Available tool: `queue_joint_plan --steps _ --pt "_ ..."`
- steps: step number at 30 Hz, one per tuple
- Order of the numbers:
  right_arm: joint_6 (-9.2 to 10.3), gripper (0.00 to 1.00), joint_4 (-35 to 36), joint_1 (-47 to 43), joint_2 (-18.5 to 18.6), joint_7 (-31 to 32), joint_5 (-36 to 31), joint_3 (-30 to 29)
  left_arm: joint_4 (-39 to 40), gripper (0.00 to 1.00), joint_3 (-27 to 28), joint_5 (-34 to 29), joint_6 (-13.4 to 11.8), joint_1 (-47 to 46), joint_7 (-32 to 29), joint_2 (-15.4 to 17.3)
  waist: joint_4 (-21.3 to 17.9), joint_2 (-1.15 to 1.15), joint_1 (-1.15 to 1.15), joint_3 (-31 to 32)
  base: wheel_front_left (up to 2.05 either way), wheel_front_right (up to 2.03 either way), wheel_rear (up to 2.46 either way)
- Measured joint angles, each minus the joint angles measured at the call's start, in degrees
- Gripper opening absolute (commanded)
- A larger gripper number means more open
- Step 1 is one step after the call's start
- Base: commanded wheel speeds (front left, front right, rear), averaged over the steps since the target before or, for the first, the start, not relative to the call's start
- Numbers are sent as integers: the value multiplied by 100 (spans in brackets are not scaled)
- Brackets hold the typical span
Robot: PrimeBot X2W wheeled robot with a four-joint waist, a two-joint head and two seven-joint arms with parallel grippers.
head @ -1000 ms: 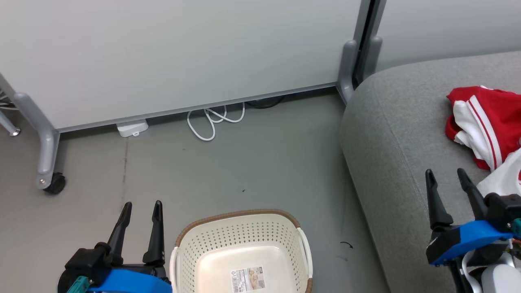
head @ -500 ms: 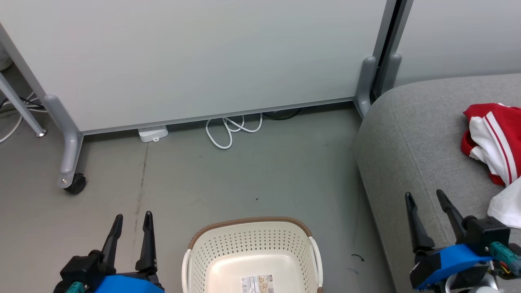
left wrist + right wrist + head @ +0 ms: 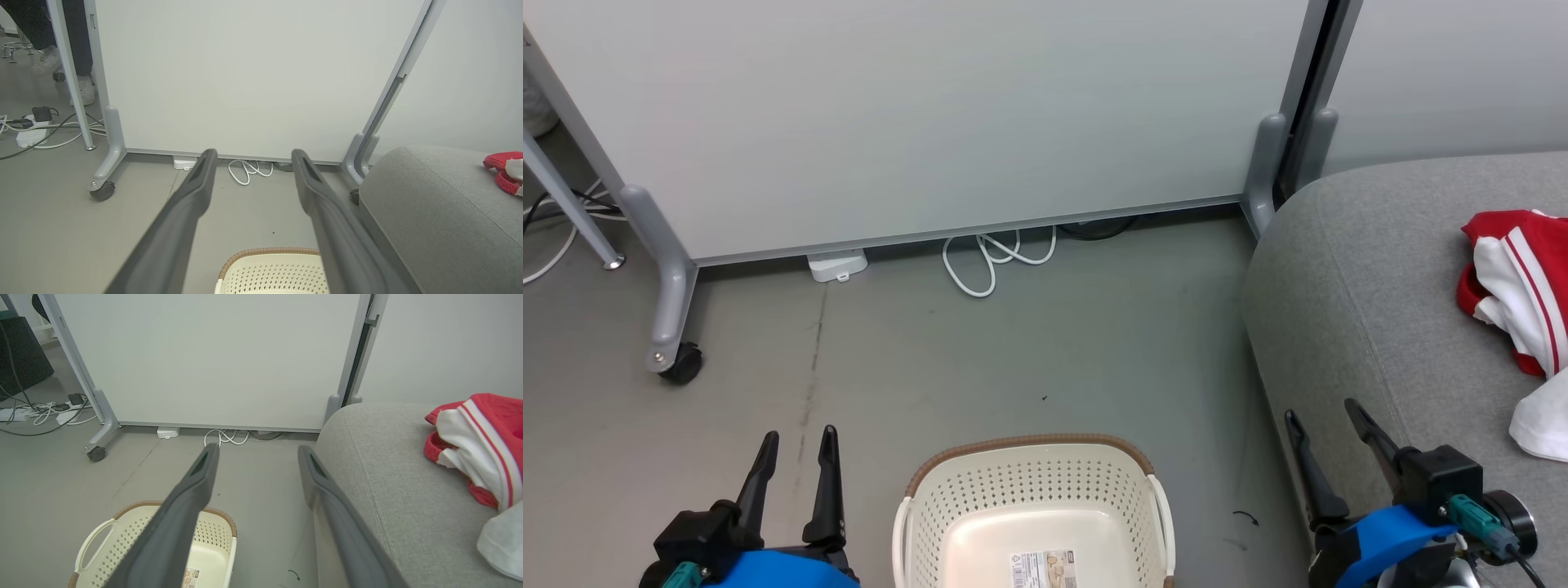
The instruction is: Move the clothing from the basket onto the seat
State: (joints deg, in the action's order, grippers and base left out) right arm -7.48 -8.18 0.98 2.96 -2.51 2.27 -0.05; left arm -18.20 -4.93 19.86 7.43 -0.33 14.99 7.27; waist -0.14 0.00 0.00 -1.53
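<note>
I have the basket (image 3: 1029, 442) on the floor (image 3: 1013, 351) straight ahead of me; the seat (image 3: 1372, 286) stands to its right with the clothing (image 3: 1519, 278) lying on it, and a partition (image 3: 931, 122) runs behind both, a cable (image 3: 994, 258) at its foot

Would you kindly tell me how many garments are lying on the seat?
2. The red garment lies on the seat by the head view's right edge; the white garment lies beside it, nearer the robot. More may lie off-frame.

Red-and-white clothing (image 3: 1515, 286) lies crumpled on the grey seat (image 3: 1372, 327); the basket (image 3: 1029, 482) (brown-rimmed) stands beside.
</note>
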Motion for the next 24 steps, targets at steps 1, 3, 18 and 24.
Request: queue_joint_plan --steps 1,3,18,24 --pt "0 100 -8 1 0 -1 9 4 -1 100 -9 1 0 -8 0 0 6 0 0 -2 0 0 0" --pt "0 100 -22 4 0 -7 26 5 -2 100 -31 1 0 -12 1 0 17 0 0 -7 0 0 0" --pt "0 0 -148 4 -1 -26 109 -26 -54 0 -104 79 -1 5 -4 5 21 0 0 -40 0 0 0" --pt "0 0 -479 -88 -9 -7 113 -22 -339 0 -145 81 -1 215 -32 -88 21 0 0 -41 0 0 0"
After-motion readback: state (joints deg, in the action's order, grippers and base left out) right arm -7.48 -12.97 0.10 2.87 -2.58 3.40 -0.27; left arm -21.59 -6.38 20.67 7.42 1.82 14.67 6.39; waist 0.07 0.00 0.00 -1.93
